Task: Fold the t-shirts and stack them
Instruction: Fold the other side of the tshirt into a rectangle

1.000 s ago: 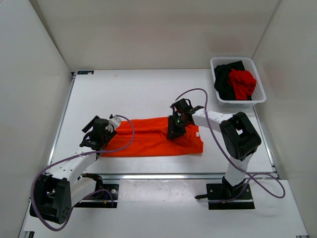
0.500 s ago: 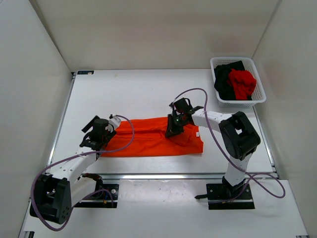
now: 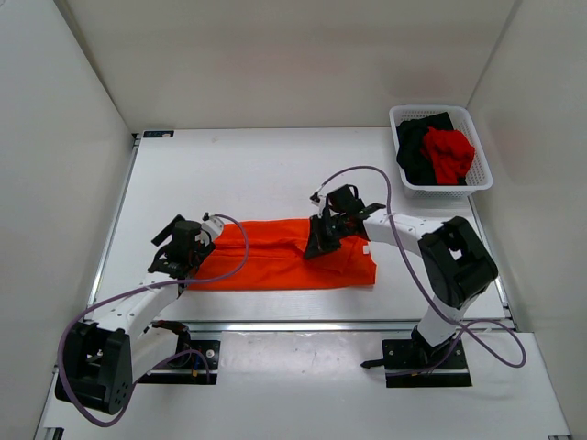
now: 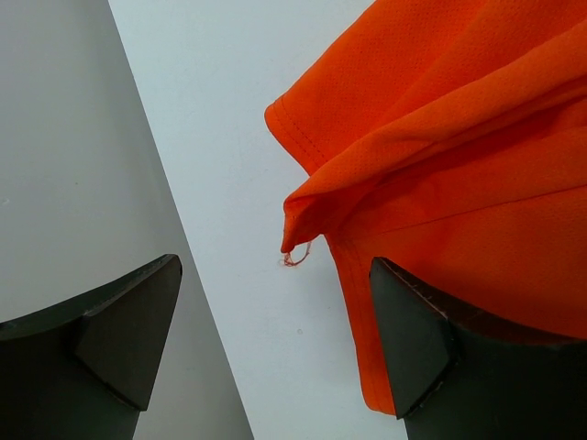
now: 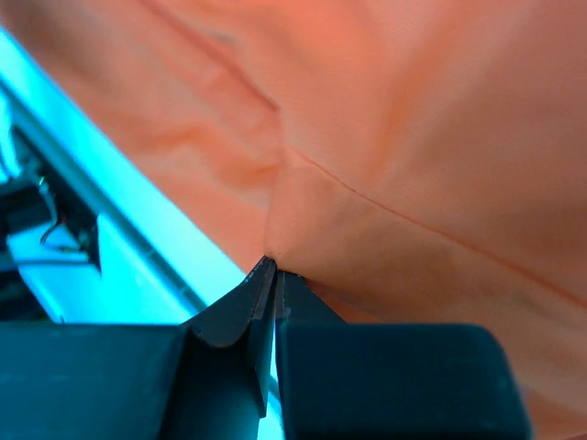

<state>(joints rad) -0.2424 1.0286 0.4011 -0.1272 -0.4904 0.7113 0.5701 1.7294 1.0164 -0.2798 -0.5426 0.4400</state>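
The orange t-shirt [image 3: 275, 263] lies as a long folded band across the near half of the table. My right gripper [image 3: 317, 247] is down on its right part and shut, pinching a small peak of orange cloth [image 5: 413, 137] at its fingertips [image 5: 275, 268]. My left gripper [image 3: 176, 259] is at the band's left end, wide open with nothing between its fingers. In the left wrist view the shirt's hemmed corner [image 4: 459, 137] lies just ahead of that open gripper [image 4: 275, 268], partly under the right finger. The black t-shirt [image 3: 417, 147] and the red t-shirt [image 3: 449, 152] are bunched in the basket.
A white mesh basket [image 3: 479, 181] stands at the far right corner of the table. White walls close in the left, back and right sides. A metal rail [image 3: 321, 324] runs along the table's near edge, in front of the arm bases.
My right gripper has closed on a pinch of the orange t-shirt and shifted slightly left. The left gripper stays open in place.
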